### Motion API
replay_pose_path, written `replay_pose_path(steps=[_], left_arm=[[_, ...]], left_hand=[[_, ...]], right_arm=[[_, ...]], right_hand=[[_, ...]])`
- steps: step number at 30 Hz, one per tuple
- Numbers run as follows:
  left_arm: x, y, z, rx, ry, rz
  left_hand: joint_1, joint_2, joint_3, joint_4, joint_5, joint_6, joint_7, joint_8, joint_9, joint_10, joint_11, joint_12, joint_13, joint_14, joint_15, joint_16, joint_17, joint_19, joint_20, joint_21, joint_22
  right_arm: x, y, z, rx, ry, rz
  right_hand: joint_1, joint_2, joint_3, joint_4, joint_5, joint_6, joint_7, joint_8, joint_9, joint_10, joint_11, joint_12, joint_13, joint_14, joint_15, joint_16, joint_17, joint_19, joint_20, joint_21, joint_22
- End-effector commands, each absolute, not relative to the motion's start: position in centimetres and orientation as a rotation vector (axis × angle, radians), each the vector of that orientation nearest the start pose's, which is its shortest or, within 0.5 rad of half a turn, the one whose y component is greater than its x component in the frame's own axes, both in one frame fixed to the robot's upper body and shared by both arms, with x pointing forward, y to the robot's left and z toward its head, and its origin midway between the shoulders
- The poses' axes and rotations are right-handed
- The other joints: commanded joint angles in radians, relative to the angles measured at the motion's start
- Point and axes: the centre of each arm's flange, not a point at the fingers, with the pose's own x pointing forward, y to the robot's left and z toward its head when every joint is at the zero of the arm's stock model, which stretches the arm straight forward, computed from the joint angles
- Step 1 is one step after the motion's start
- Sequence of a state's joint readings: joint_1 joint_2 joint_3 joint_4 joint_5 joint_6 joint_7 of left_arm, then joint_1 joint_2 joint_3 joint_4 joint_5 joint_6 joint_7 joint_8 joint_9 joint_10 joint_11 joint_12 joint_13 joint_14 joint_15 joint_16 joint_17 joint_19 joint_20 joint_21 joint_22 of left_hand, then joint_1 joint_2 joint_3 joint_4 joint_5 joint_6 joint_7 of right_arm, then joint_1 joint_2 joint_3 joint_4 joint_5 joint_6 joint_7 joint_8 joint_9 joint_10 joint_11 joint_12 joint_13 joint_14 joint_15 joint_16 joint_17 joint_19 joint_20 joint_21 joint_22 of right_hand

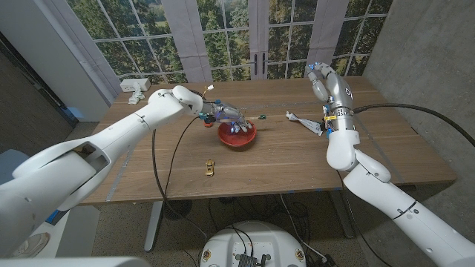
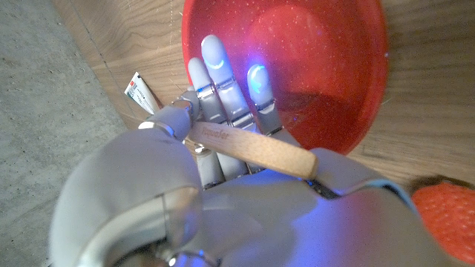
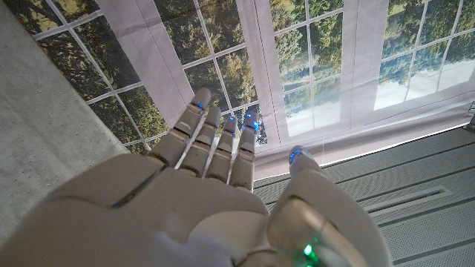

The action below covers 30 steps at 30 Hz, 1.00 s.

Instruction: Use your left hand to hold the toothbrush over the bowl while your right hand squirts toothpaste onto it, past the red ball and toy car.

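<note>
Toothbrush in position; paste not yet picked up.
Left hand (image 2: 223, 159) clamps toothbrush (image 2: 256, 147) over bowl (image 1: 236, 135); right hand (image 3: 215, 185), fingers apart, must grasp the toothpaste (image 1: 306, 122).

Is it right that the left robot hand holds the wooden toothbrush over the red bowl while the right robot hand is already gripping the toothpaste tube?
Not quite. The right robot hand is raised, open and holding nothing; the head view shows the toothpaste tube lying on the table. The left robot hand does hold the toothbrush over the red bowl.
</note>
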State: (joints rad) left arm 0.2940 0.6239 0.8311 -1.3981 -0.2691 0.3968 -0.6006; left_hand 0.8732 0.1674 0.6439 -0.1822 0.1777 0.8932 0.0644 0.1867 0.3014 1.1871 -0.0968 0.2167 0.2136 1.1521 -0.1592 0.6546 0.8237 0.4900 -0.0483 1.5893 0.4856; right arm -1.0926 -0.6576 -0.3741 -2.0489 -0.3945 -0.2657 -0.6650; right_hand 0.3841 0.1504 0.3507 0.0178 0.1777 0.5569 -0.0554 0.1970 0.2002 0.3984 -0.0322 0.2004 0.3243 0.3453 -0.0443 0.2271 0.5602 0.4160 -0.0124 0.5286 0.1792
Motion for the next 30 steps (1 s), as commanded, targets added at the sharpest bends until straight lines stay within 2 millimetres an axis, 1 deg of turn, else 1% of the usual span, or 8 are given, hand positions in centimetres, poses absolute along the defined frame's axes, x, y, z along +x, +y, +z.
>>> replay_pose_path(steps=[1, 7, 15, 16, 18, 21, 25, 30], left_arm=[[67.0, 16.0, 5.8, 0.930, -0.061, -0.684], [66.8, 15.8, 5.8, 0.979, -0.052, -0.648], [66.4, 15.7, 6.0, 1.004, -0.059, -0.661], [66.4, 15.7, 6.0, 1.004, -0.070, -0.663], [66.2, 15.6, 6.1, 1.006, -0.107, -0.671], [65.8, 15.5, 6.3, 1.013, -0.153, -0.676], [65.4, 15.5, 6.3, 1.031, -0.168, -0.673], [65.0, 15.8, 6.2, 1.027, -0.181, -0.660]], left_hand=[[0.017, -0.005, -0.013, 0.001, -0.002, 0.011, 0.017, 0.000, -0.002, -0.081, -0.076, -0.004, -0.001, 0.037, -0.055, 0.021, 0.019, 0.009, -0.108, -0.004, 0.013], [0.038, 0.012, -0.037, 0.013, -0.006, -0.051, 0.025, -0.012, -0.016, -0.158, -0.053, -0.027, -0.003, -0.043, -0.061, 0.000, -0.007, -0.013, -0.095, -0.015, 0.020], [-0.030, -0.023, 0.021, 0.029, -0.006, -0.123, 0.034, -0.002, -0.054, -0.250, -0.026, -0.016, 0.004, -0.185, -0.048, -0.224, -0.245, -0.116, -0.038, -0.074, -0.045], [-0.046, -0.029, 0.032, 0.030, -0.006, -0.145, 0.038, -0.006, -0.059, -0.271, -0.007, -0.017, 0.006, -0.217, -0.037, -0.254, -0.269, -0.153, -0.023, -0.105, -0.072], [-0.052, -0.034, 0.036, 0.022, -0.007, -0.173, 0.035, -0.009, -0.064, -0.303, -0.006, -0.021, 0.007, -0.230, -0.041, -0.262, -0.278, -0.200, -0.006, -0.141, -0.102], [-0.060, -0.040, 0.029, 0.014, -0.009, -0.223, 0.027, -0.006, -0.072, -0.378, 0.001, -0.020, 0.013, -0.341, -0.022, -0.303, -0.289, -0.275, 0.020, -0.202, -0.168], [-0.067, -0.065, 0.006, 0.008, -0.010, -0.269, 0.016, -0.007, -0.077, -0.445, 0.000, -0.024, 0.015, -0.413, -0.015, -0.327, -0.290, -0.307, 0.022, -0.230, -0.208], [-0.054, -0.063, -0.022, 0.008, -0.008, -0.346, 0.005, -0.004, -0.084, -0.565, 0.027, -0.026, 0.017, -0.531, 0.017, -0.359, -0.286, -0.356, 0.043, -0.265, -0.265]], right_arm=[[49.8, -23.6, 3.7, -0.806, -0.957, -0.487], [49.6, -23.6, 3.9, -0.831, -0.985, -0.463], [49.6, -23.6, 4.0, -0.872, -1.050, -0.355], [49.6, -23.7, 4.0, -0.876, -1.053, -0.345], [49.6, -23.6, 4.0, -0.882, -1.060, -0.332], [49.6, -23.5, 4.1, -0.893, -1.063, -0.323], [49.3, -23.4, 4.1, -0.894, -1.067, -0.318], [49.0, -23.4, 4.0, -0.896, -1.074, -0.318]], right_hand=[[-0.014, 0.004, 0.001, -0.007, 0.000, 0.006, 0.005, 0.004, 0.003, 0.012, 0.000, 0.004, 0.000, 0.016, -0.067, 0.009, 0.001, 0.026, 0.001, 0.006, 0.004], [-0.020, 0.006, 0.000, -0.007, 0.001, 0.009, 0.005, 0.005, 0.002, 0.017, -0.001, 0.005, -0.004, 0.037, -0.068, 0.020, 0.000, 0.048, -0.010, 0.014, 0.006], [-0.026, 0.011, 0.001, -0.012, 0.002, 0.023, 0.002, 0.011, 0.002, 0.040, -0.008, 0.013, -0.012, 0.088, -0.083, 0.049, 0.007, 0.079, -0.022, 0.029, 0.012], [-0.026, 0.011, 0.001, -0.012, 0.002, 0.024, 0.003, 0.012, 0.002, 0.040, -0.008, 0.013, -0.012, 0.089, -0.084, 0.050, 0.008, 0.079, -0.023, 0.029, 0.013], [-0.027, 0.012, 0.001, -0.012, 0.002, 0.025, 0.003, 0.012, 0.002, 0.046, -0.010, 0.015, -0.012, 0.091, -0.084, 0.052, 0.009, 0.079, -0.023, 0.030, 0.013], [-0.029, 0.012, 0.001, -0.013, 0.002, 0.027, 0.004, 0.013, 0.002, 0.047, -0.011, 0.015, -0.013, 0.100, -0.083, 0.057, 0.010, 0.078, -0.024, 0.030, 0.014], [-0.031, 0.012, 0.000, -0.013, 0.002, 0.029, 0.005, 0.013, 0.002, 0.054, -0.012, 0.017, -0.014, 0.102, -0.083, 0.060, 0.012, 0.077, -0.025, 0.030, 0.015], [-0.034, 0.013, 0.000, -0.012, 0.002, 0.034, 0.006, 0.015, 0.002, 0.061, -0.013, 0.019, -0.016, 0.105, -0.084, 0.063, 0.014, 0.074, -0.025, 0.030, 0.016]])
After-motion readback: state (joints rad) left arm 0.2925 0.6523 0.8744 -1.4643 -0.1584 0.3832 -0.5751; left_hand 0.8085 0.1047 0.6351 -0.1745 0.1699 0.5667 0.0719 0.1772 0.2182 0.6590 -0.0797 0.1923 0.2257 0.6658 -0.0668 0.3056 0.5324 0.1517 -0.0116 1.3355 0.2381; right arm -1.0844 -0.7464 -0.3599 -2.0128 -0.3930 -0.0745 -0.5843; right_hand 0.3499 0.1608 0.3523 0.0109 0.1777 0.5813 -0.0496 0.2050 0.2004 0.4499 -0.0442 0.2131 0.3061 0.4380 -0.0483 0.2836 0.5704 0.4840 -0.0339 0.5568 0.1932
